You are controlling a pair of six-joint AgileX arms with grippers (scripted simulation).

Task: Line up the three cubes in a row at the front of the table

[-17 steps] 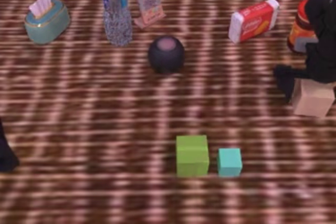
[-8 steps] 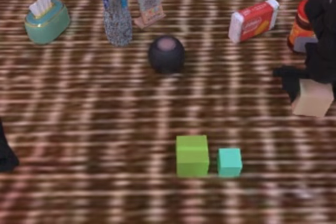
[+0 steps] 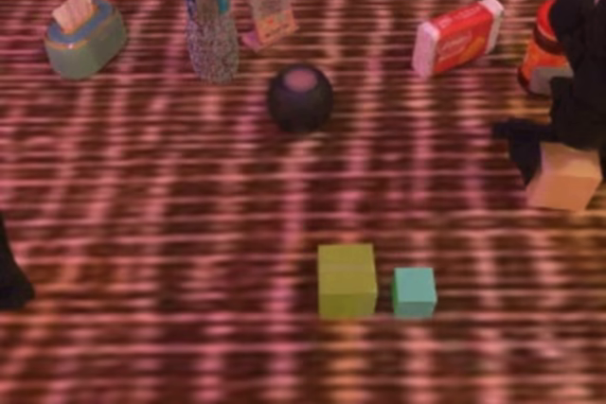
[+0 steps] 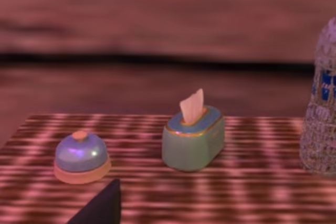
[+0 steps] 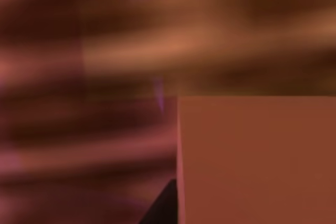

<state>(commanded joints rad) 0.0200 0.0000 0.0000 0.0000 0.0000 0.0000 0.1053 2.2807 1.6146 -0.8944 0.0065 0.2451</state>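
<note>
Now | my right gripper [image 3: 568,144] clamped on pale beige cube [image 3: 564,178], right side of surface [image 3: 189,234] | lime-green cube [image 3: 347,280] just beside teal-green cube [image 3: 414,291], front centre | left arm parked at left edge

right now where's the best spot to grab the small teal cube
Take the teal cube from straight above, hand closing on its far and near faces. Those faces look clear, while the lime-green cube sits close on its left side, leaving little room for a finger there. Its flat, level top suits a vertical approach.
</note>
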